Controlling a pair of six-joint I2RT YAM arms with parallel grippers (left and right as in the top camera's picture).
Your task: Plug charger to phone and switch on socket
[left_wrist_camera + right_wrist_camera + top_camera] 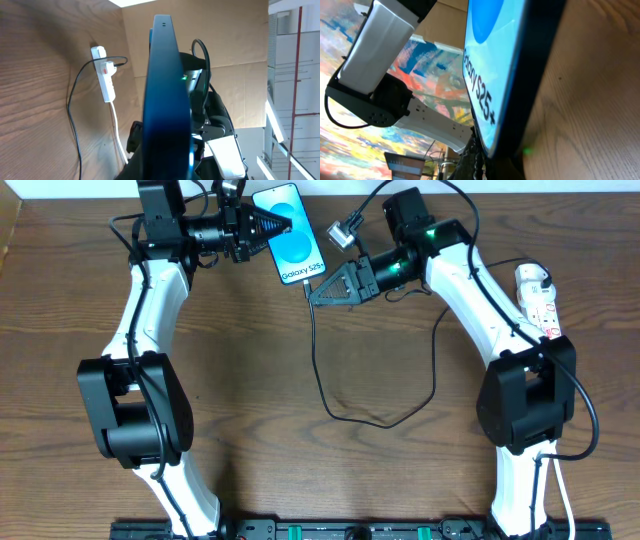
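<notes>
While the overhead camera looks straight down, the left gripper is clamped on the left edge of the phone, which sits screen up at the far middle of the table. The right gripper meets the phone's near end, fingers narrowed and apparently pinching the charger; its tip is hidden. The black cable loops nearer, then runs right toward the socket at the far right.

From the left wrist, the phone shows edge-on, with the socket, charger and white cord beyond.

The right wrist reads "Galaxy S25+" on the phone, with the left arm behind; its own fingers are out of sight.
</notes>
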